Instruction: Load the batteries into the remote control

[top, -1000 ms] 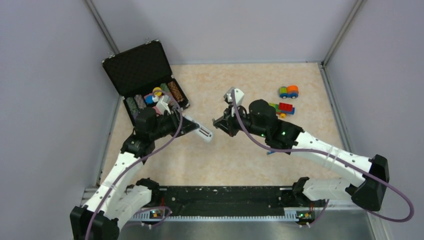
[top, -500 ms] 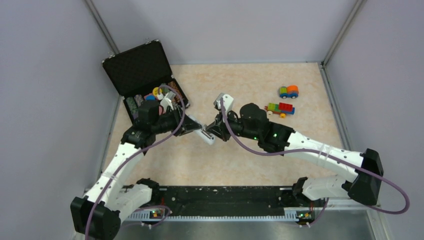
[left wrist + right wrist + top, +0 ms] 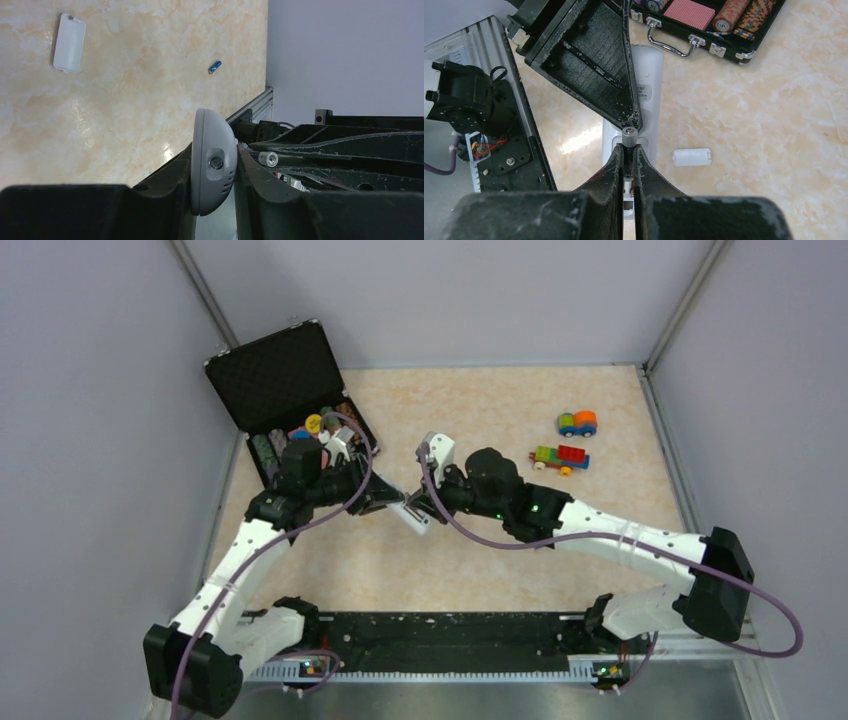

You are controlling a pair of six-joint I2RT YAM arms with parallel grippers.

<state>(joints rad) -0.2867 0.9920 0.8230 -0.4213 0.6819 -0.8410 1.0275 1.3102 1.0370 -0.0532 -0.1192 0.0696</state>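
The right claw (image 3: 628, 150) pinches the dark battery (image 3: 628, 133) just over the remote control (image 3: 649, 75), which the left claw (image 3: 212, 162) clamps; both long axes seem aligned.

Bright, even light with soft shadows, glare patches on the table (image 3: 75, 107), nearest foregrounds blurred.

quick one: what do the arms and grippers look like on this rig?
Left arm and right arm: white links, black joints and bases, a purple cable looped along each. Left gripper and right gripper: matte black, scuffed, tapering fingers. Green lights on the right arm.
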